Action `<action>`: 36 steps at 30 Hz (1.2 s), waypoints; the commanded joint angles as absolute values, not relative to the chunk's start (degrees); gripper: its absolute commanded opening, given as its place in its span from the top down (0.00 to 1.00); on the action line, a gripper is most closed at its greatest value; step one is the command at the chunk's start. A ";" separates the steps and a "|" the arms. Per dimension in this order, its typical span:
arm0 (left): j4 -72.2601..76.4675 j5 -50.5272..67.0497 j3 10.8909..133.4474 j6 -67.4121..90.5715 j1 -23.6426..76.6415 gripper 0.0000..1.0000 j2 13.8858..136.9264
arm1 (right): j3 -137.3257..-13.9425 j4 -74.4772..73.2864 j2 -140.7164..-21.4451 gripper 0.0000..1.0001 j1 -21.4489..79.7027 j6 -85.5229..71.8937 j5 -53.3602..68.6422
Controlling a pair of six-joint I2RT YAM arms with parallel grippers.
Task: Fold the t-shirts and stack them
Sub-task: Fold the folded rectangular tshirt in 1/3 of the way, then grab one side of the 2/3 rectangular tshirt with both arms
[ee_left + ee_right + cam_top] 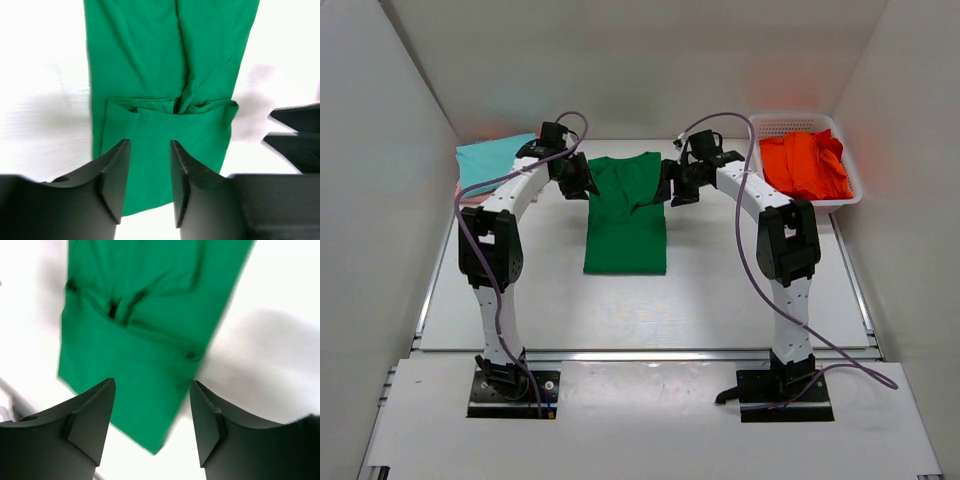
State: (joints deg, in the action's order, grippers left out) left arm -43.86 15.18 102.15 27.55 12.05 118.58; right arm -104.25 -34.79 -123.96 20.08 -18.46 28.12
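Note:
A dark green t-shirt (625, 225) lies flat mid-table as a narrow strip, its near end doubled over with the flap's edge across the middle. My left gripper (578, 182) (149, 145) hovers at the flap's left corner, open, nothing between its fingers. At the right corner my right gripper (672, 186) (152, 385) also stands open and empty, wider apart. A teal t-shirt (492, 160) lies folded at the back left, with a sliver of pale pink cloth (463, 191) under it. An orange-red t-shirt (805, 163) fills the basket.
The white lattice basket (852, 192) stands at the back right against the wall. White walls close in the table on the left, right and back. Both arm bases sit at the near edge, and purple cables loop off each arm.

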 commanded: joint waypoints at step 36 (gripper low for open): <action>-8.09 3.16 41.74 47.55 18.54 0.44 88.94 | -47.19 6.16 -99.05 0.50 29.18 -50.36 17.05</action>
State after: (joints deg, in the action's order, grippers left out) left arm -10.76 4.19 41.63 45.93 18.09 88.09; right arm -46.00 6.37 -97.76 29.43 -50.09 17.96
